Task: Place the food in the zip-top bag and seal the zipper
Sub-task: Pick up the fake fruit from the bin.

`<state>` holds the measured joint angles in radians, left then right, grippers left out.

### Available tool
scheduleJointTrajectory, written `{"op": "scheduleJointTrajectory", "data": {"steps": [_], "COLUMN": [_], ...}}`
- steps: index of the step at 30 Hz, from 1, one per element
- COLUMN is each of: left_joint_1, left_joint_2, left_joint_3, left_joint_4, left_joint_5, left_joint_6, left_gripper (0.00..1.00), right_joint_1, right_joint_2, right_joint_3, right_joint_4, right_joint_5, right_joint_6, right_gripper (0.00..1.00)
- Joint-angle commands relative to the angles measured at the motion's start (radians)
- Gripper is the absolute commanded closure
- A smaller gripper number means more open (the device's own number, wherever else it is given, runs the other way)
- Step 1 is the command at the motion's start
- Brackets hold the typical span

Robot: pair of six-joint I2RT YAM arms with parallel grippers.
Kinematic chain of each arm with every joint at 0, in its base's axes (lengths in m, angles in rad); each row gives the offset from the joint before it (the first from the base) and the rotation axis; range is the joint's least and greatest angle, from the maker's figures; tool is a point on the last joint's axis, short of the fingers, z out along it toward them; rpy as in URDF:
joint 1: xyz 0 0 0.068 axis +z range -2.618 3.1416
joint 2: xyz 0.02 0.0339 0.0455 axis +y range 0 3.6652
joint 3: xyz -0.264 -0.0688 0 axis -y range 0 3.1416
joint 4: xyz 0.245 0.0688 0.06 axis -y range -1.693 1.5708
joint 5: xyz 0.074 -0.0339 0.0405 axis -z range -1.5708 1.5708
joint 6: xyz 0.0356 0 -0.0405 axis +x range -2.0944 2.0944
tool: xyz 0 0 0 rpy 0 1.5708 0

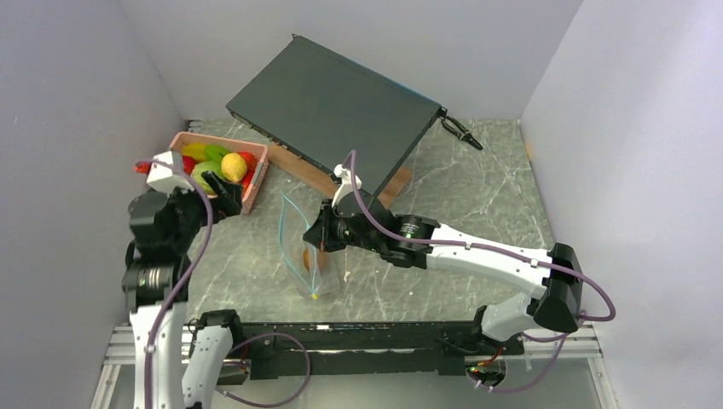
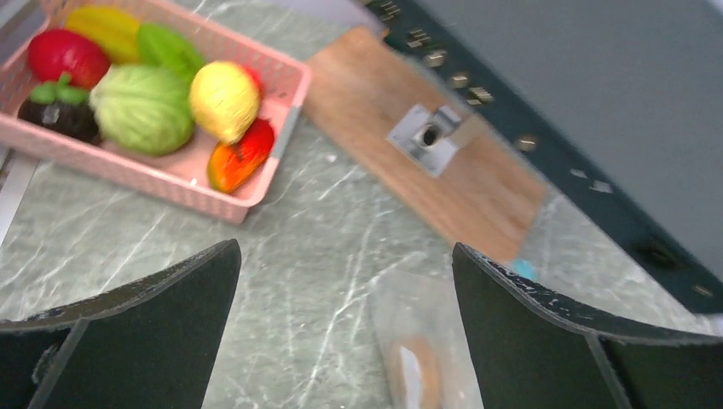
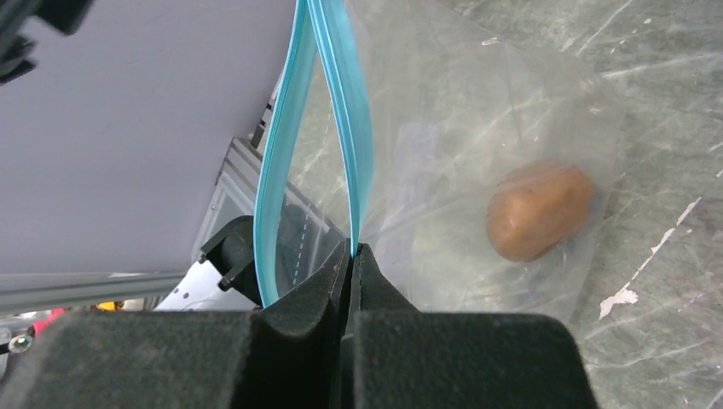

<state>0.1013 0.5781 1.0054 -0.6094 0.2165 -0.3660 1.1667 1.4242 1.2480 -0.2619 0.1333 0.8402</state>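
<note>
- Near the middle of the marble table (image 1: 477, 196), we have the right gripper (image 3: 352, 256) pinched together on one lip of the teal zipper (image 3: 356, 128). It lifts that side so the zip-top bag (image 3: 477, 102) gapes in a narrow slit.
- Inside the bag lies one brown, potato-like piece (image 3: 539, 210). The rest of the food (image 2: 223, 100) — a yellow lemon, a green cabbage, red and dark pieces — sits heaped in the pink basket (image 2: 170, 183) at the left rear.
- Our left gripper (image 2: 345, 281) hangs with its fingers spread wide and nothing between them, near the basket's corner and apart from the bag.
- We judge the next job to be a pick from the basket, with most of the filling not yet done and the zipper unsealed.
- Risk one: the pieces are glossy, round and crowded, so a closing pinch may squirt one out or catch two at once.
- Risk two: the bag mouth is slim — a wide piece could strike the free lip, drag the film and pull the strip out of the right pinch.
- Risk three: the basket looks light and may slide if we push down on its rim.
</note>
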Motion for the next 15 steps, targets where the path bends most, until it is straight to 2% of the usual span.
{"op": "scheduleJointTrajectory", "data": {"steps": [1, 4, 8, 10, 12, 15], "left_joint_1": [0.006, 0.038, 0.171, 0.19, 0.21, 0.246], "left_joint_2": [0.134, 0.21, 0.32, 0.405, 0.51, 0.648], "left_joint_3": [-0.056, -0.086, -0.152, -0.17, -0.132, -0.068], "left_joint_4": [0.109, 0.219, 0.428, 0.544, 0.57, 0.58], "left_joint_5": [-0.16, -0.186, -0.137, -0.15, -0.165, -0.09], "left_joint_6": [-0.019, -0.028, -0.096, -0.058, -0.035, -0.066], "left_gripper": [0.0, 0.0, 0.0, 0.0, 0.0, 0.0], "right_joint_1": [0.005, 0.005, 0.005, 0.005, 0.005, 0.004], "right_joint_2": [-0.028, -0.026, -0.014, -0.006, -0.004, 0.009], "right_joint_3": [0.044, 0.063, 0.085, 0.091, 0.086, 0.101], "right_joint_4": [-0.014, -0.026, -0.038, -0.039, -0.024, -0.03], "right_joint_5": [0.041, 0.056, 0.058, 0.056, 0.047, 0.049], "right_joint_6": [-0.032, -0.046, -0.059, -0.062, -0.062, -0.069], "right_gripper": [1.0, 1.0, 1.0, 1.0, 1.0, 1.0]}}
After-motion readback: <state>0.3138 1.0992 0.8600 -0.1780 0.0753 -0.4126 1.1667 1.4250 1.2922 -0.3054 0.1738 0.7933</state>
